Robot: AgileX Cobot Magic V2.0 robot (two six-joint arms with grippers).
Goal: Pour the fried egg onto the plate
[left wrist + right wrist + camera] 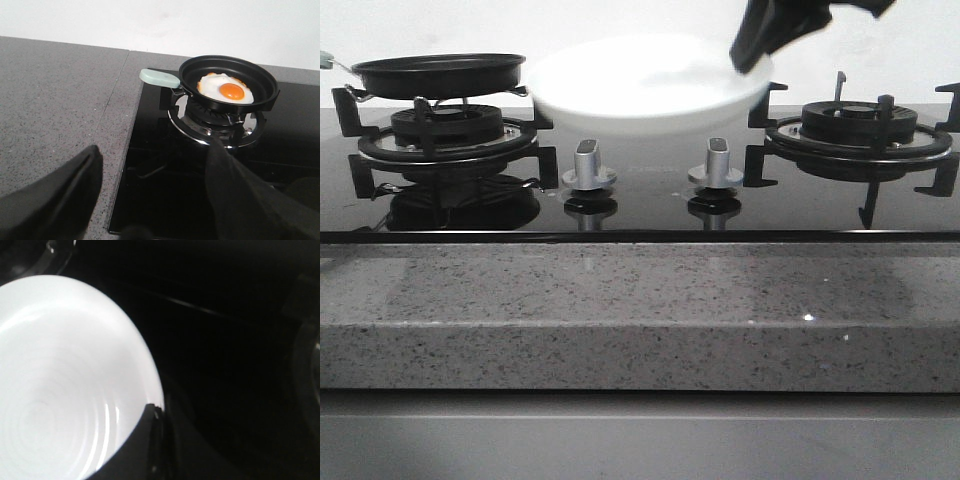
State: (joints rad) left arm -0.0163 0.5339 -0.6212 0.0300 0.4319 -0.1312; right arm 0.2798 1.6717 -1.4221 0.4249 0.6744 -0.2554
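Observation:
The fried egg (225, 89), white with an orange yolk, lies in the black frying pan (262, 85), which sits on the left burner (445, 125). The pan (438, 72) has a pale green handle (159, 77). My left gripper (155, 150) is open and empty, over the hob's near-left edge, well short of the handle; it is out of the front view. The white plate (645, 85) is held up in the air over the hob's middle, between the burners. My right gripper (755, 50) is shut on its right rim (157, 410). The plate's inside (60, 380) holds nothing.
The right burner (860, 125) has a black grate with nothing on it. Two silver knobs (588, 165) (716, 163) stand on the black glass hob's front. A grey speckled counter (55, 100) runs left of the hob and along its front (640, 310).

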